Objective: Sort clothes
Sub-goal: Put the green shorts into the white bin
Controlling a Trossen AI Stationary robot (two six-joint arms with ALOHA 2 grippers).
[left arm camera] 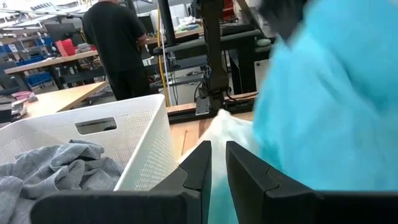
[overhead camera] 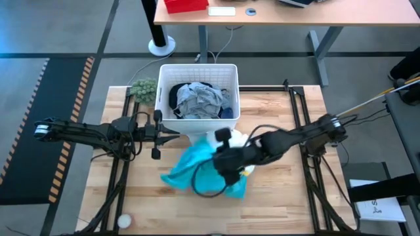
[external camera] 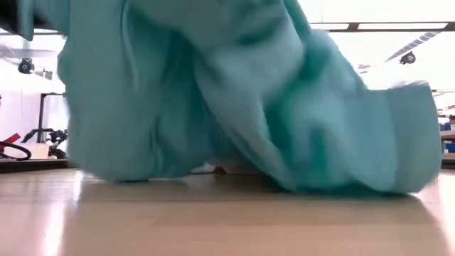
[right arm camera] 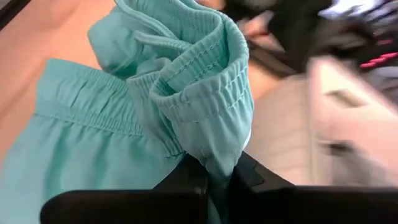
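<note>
— Two arms are over your table; where do they sit against the edges?

— Your right gripper (overhead camera: 226,172) is near the middle of the pale wooden table (overhead camera: 275,196), just in front of the white rectangular perforated plastic bin (overhead camera: 197,72), and its fingers are clenched on a bunched fold of the soft teal garment with a ribbed elastic band (right arm camera: 186,93). The rest of that cloth drapes down onto the wood. Your left gripper (overhead camera: 172,133) hangs just beside the bin's left front corner, fingers (left arm camera: 198,167) nearly together with a narrow gap, grasping nothing.

— How much free room do you see?

— You have bare wood along the near edge and on the right side. The bin stands at the far edge, with a small green fuzzy plant (overhead camera: 144,88) touching its left wall.

— And the other clothes?

— A crumpled grey garment (overhead camera: 200,99) lies in the bin with dark pieces beside it. A white garment (left arm camera: 227,134) lies between the bin and the teal cloth.

— The room?

— A person in a black top (left arm camera: 115,37) stands beyond your table among workbenches.
</note>
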